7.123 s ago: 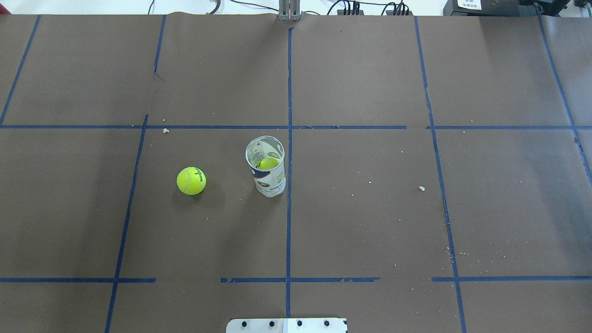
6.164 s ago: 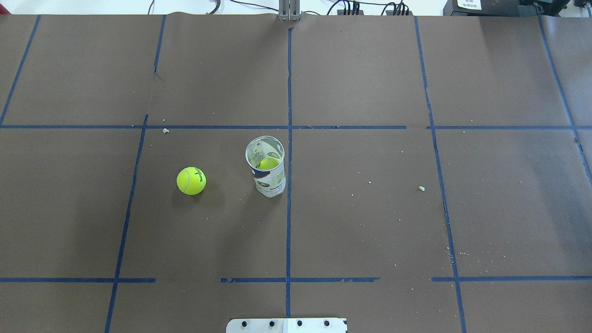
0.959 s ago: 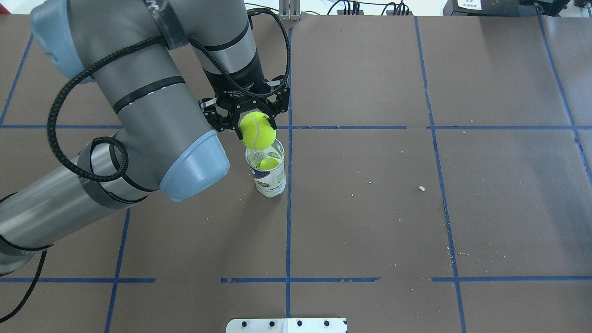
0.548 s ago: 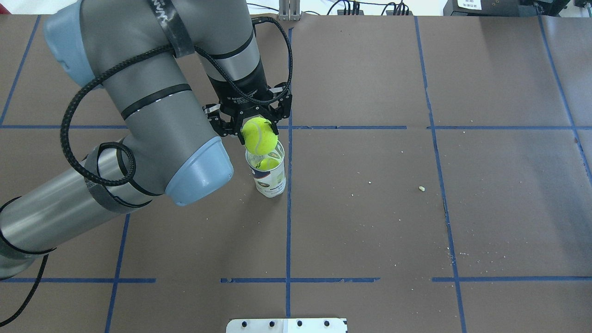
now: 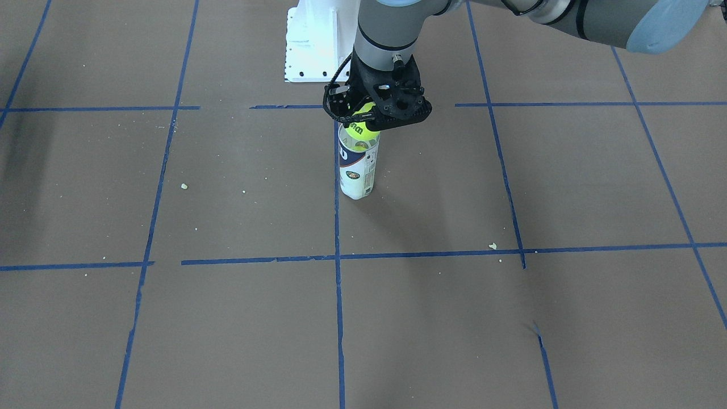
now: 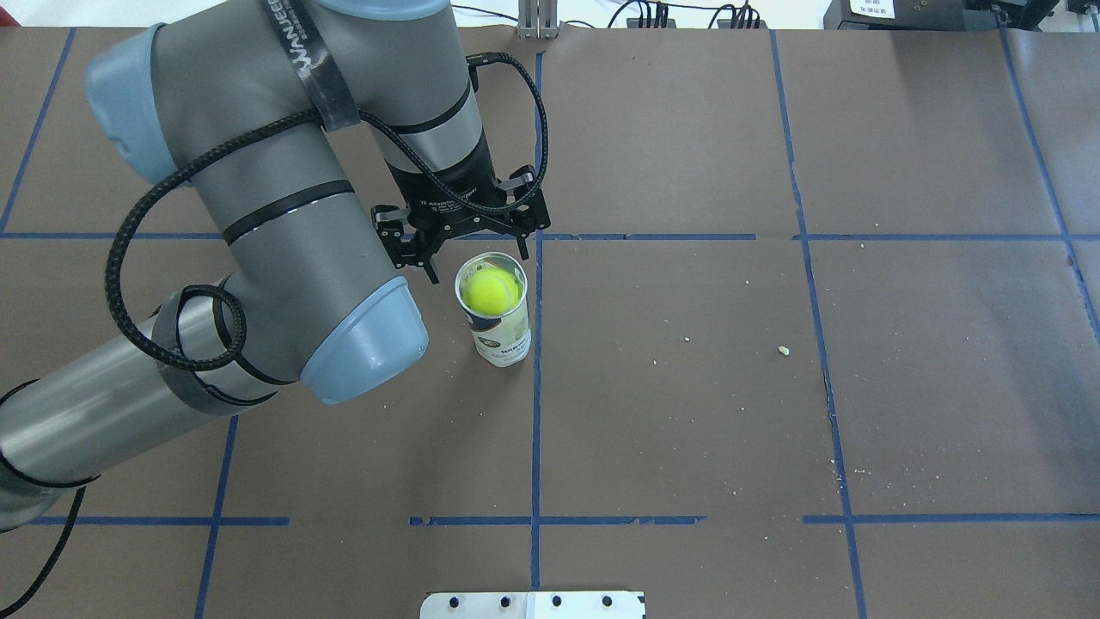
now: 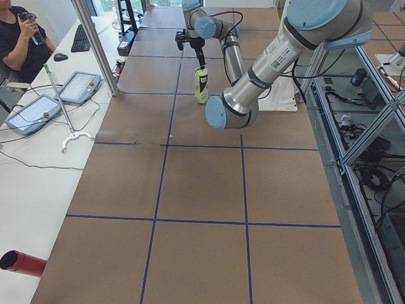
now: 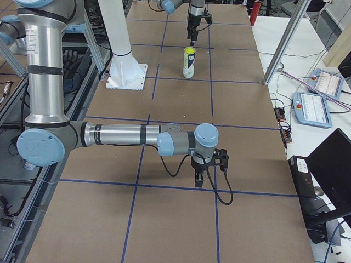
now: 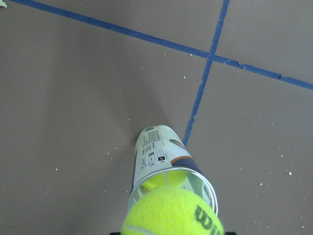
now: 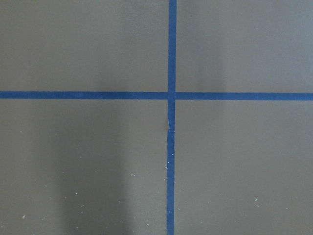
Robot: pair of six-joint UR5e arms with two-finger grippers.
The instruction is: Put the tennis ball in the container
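The clear container (image 6: 503, 337) with its white and blue label stands upright near the table's middle. The tennis ball (image 6: 491, 291) sits in the container's mouth, on top of a second ball (image 9: 164, 180) lower inside. My left gripper (image 6: 477, 260) hovers just above and behind the rim, open, with its fingers spread to either side of the ball (image 5: 358, 126) and apart from it. My right gripper (image 8: 207, 174) hangs low over bare table far from the container (image 8: 188, 66); it is open.
The white pedestal (image 5: 312, 45) stands behind the container on the robot's side. Blue tape lines and small crumbs (image 6: 783, 350) mark the brown table cover. An operator (image 7: 19, 38) and teach pendants (image 7: 79, 87) are at a side table.
The ball lay on the table left of the container, then was held over its mouth. Now the left gripper has opened and the ball has dropped into the top of the container.
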